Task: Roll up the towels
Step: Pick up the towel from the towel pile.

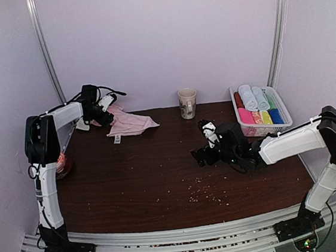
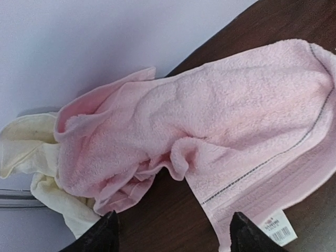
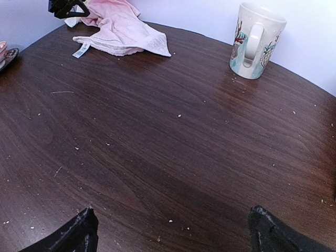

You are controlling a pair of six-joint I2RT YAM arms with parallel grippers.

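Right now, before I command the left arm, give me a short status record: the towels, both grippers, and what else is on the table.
pink towel: crumpled, unrolled, far left corner of table
cream towel: bunched, partly under the pink one
left gripper: open, above the towels, holding nothing
right gripper: open, over bare table, holding nothing
mug: upright, far edge, centre
basket: far right, holds rolled towels

1. The towels (image 1: 129, 124) lay heaped at the bench's (image 1: 149, 176) 11 o'clock, one overlapping the other.
2. A mug (image 1: 187, 103) stood at 12 o'clock.
3. A basket (image 1: 264, 130) of rolled towels (image 1: 256, 107) sat at 2 o'clock.
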